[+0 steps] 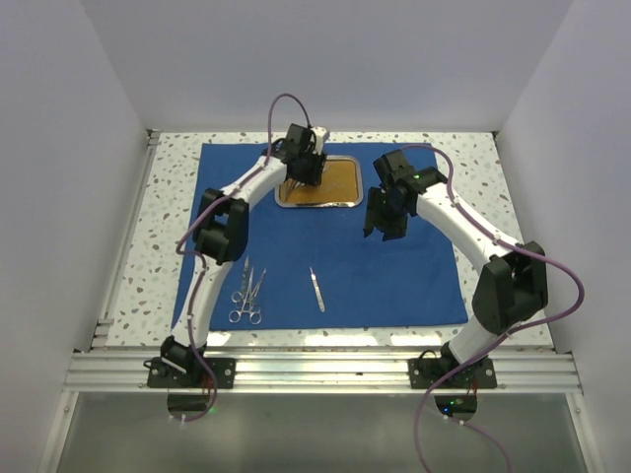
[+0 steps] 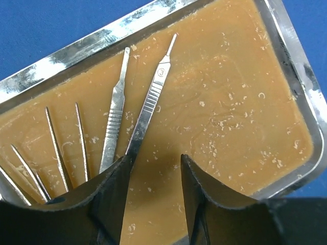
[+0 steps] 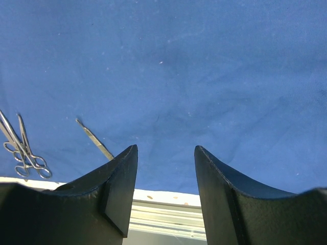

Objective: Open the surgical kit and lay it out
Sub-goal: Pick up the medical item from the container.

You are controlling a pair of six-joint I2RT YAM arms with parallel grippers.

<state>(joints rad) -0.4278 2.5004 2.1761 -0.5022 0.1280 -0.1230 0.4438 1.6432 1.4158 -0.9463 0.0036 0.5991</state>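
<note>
Right claw (image 3: pixel 166 153) gapes empty above the blue cloth (image 1: pixel 394 266), which lies spread flat; left claw (image 2: pixel 155 163) hangs with jaws apart and empty over the steel tray (image 2: pixel 76 51) at the cloth's far middle. Slim silver handles (image 2: pixel 148 102) lie in the tray; two ring-handled instruments (image 1: pixel 246 296) and one thin tool (image 1: pixel 316 290) lie near the cloth's front edge

one royal-blue cloth wrap (image 1: pixel 394 276). one rounded-rectangular steel tray (image 2: pixel 76 52), orange-brown inside. on cloth: two silver ring-handled instruments (image 1: pixel 244 281), one slim silver handle (image 1: pixel 317 289). in tray: two flat ribbed silver handles (image 2: pixel 149 104), at least four thin silver prongs (image 2: pixel 56 148).
</note>
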